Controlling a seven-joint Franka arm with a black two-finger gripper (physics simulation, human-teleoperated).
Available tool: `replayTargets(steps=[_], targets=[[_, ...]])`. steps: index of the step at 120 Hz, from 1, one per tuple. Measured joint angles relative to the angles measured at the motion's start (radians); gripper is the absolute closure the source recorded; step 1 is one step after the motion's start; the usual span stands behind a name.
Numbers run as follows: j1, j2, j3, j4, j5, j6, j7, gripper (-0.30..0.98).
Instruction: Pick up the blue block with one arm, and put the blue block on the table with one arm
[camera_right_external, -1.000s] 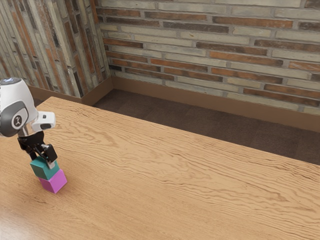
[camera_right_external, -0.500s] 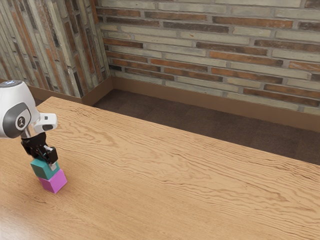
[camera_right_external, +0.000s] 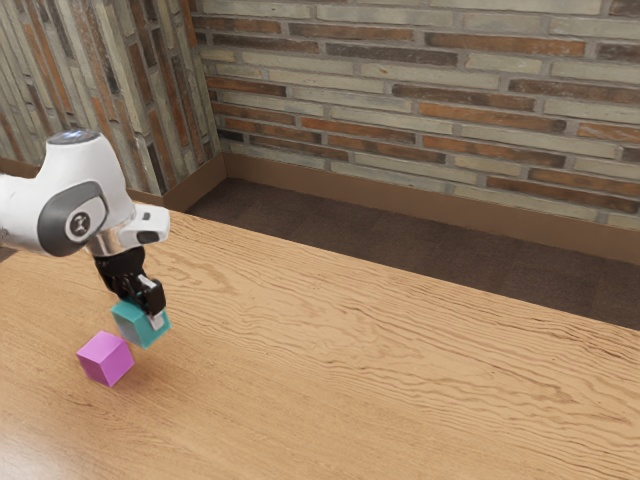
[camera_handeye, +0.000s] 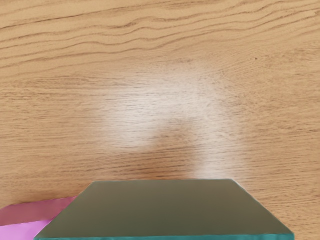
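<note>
Blue block (camera_right_external: 137, 325): plain cube, smooth teal-blue faces, crisp edges, tilted in the exterior view, held over the table (camera_right_external: 400, 380) toward its exterior-view-left end, well in from the long far edge. Gripper (camera_right_external: 143, 310) black, fingers closed on the block from two sides, pale fingertip against its face. In the wrist view the block's near face looks dull grey-olive with a thin teal rim. Pink block (camera_right_external: 105, 359), same smooth cube shape, sits just beside on the table. Tabletop light wood, wavy dark grain, soft glare patch. White glossy arm (camera_right_external: 85, 190), grey trim. Behind, wall (camera_right_external: 420, 100) of rough narrow bricks, cream, orange, brown; brown baseboard (camera_right_external: 400, 205), dark floor (camera_right_external: 400, 245)
</note>
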Motion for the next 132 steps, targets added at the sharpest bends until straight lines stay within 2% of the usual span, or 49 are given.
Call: replayTargets(steps=[14, 30, 76, 100, 114, 132], targets=[[0.001, -0.074, -0.064, -0.107, -0.045, 0.016, -0.040, 0.31], [0.003, -0.057, -0.129, -0.137, -0.085, 0.034, -0.089, 0.31], [0.005, 0.037, -0.133, -0.146, -0.112, 0.086, -0.184, 0.29], [0.005, 0.041, -0.123, -0.138, -0.116, 0.098, -0.197, 0.13], [0.006, 0.029, -0.030, 0.119, -0.115, -0.021, -0.202, 0.07], [0.007, 0.141, -0.010, 0.568, -0.145, -0.284, -0.209, 0.04]])
